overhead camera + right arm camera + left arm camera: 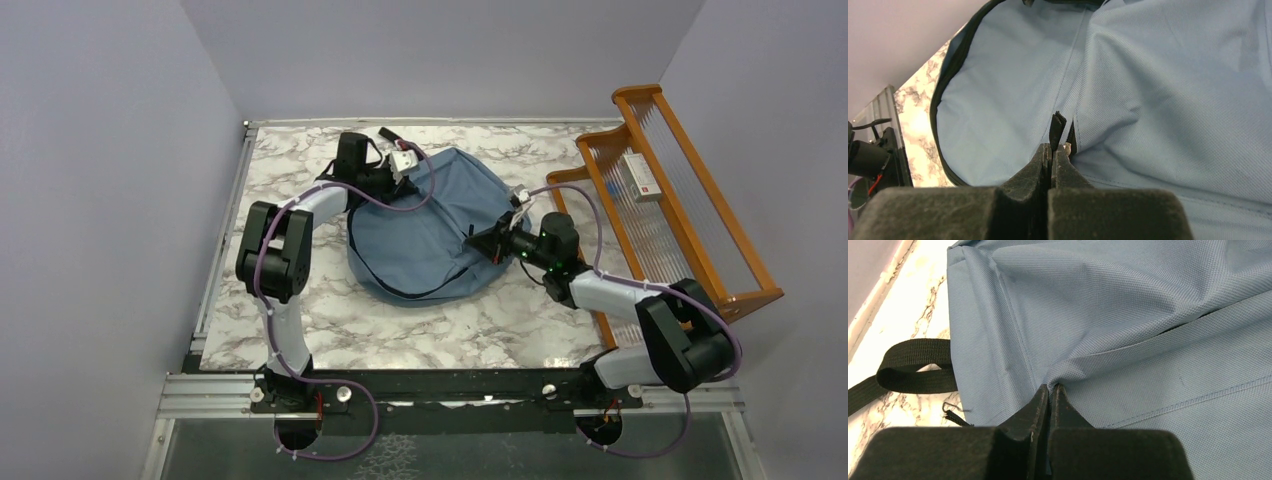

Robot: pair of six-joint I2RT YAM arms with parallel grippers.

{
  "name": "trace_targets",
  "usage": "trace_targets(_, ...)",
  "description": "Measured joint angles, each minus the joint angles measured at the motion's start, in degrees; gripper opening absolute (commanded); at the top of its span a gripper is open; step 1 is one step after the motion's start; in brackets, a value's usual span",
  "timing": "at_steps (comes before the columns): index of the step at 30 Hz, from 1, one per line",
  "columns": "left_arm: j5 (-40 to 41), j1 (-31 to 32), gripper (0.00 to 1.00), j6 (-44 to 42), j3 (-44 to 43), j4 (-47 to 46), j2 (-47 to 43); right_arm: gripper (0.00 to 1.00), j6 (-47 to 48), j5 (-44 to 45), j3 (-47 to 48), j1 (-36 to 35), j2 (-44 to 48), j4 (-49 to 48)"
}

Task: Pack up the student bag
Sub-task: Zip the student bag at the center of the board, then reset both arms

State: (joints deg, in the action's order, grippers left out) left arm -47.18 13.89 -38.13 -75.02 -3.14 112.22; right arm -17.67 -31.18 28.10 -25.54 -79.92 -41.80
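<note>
One student bag (430,225) lay slumped on the marble table (450,330), toward the far side, between your two arms. Your left gripper (1049,390) was closed tight, pinching a fold of the bag's blue fabric; one black strap (913,365) looped beside it. Your right gripper (1053,150) was likewise closed, nipping one small black tab (1057,125) at the bag's right side. One orange rack (680,200), at right, carried one white box (640,178).
</note>
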Motion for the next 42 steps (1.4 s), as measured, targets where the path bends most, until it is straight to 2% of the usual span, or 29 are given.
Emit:
trace_targets(7, -1.2, 0.1, 0.00, 0.9, -2.3, 2.3, 1.2, 0.01, -0.4, 3.3, -2.6, 0.0, 1.1, -0.1)
trace_targets(11, -1.5, 0.1, 0.02, 3.7, -2.3, 1.5, 1.2, 0.14, -0.8, 4.1, -3.5, 0.0, 0.6, -0.6)
trace_targets(15, 0.3, -0.5, 0.27, 8.1, -0.8, -2.9, 0.9, 0.23, -1.1, 4.3, -4.6, 0.0, 1.2, 0.7)
trace_targets(19, 3.8, -1.8, 0.36, 14.8, 2.3, -8.3, -2.6, 0.34, -1.4, 5.0, -4.6, 0.0, 4.3, 3.5)
trace_targets(24, 8.9, -2.7, 0.46, 24.3, 3.8, -13.1, -10.9, 0.41, -0.7, 8.1, -3.7, 0.0, 11.3, 6.8)
trace_targets(29, 15.5, -2.6, 0.69, 34.2, 7.5, -15.9, -20.3, 0.50, -0.5, 15.3, -1.2, 0.0, 17.3, 13.1)
trace_targets(32, 21.4, -2.5, 0.77, 41.9, 10.7, -13.9, -26.5, 0.56, -0.3, 21.1, 2.1, 0.0, 20.2, 19.4)
trace_targets(34, 25.0, -2.6, 0.80, 45.9, 11.9, -11.4, -29.6, 0.63, 0.0, 25.3, 4.3, 0.0, 22.4, 23.5)
trace_targets(37, 29.7, -2.7, 0.82, 51.1, 14.4, -6.5, -36.0, 0.70, 0.7, 31.2, 6.6, 0.0, 25.8, 28.1)
trace_targets(39, 32.6, -2.7, 0.88, 53.4, 17.2, -4.1, -40.5, 0.74, 1.0, 34.3, 7.5, 0.0, 27.8, 30.4)
trace_targets(40, 33.8, -2.7, 0.92, 54.2, 18.7, -3.4, -42.7, 0.78, 1.4, 35.7, 8.1, 0.0, 28.7, 32.0)
trace_targets(42, 38.2, -2.6, 0.96, 56.1, 22.2, 0.4, -48.9, 0.95, 1.7, 38.4, 9.4, 0.0, 30.4, 35.2)
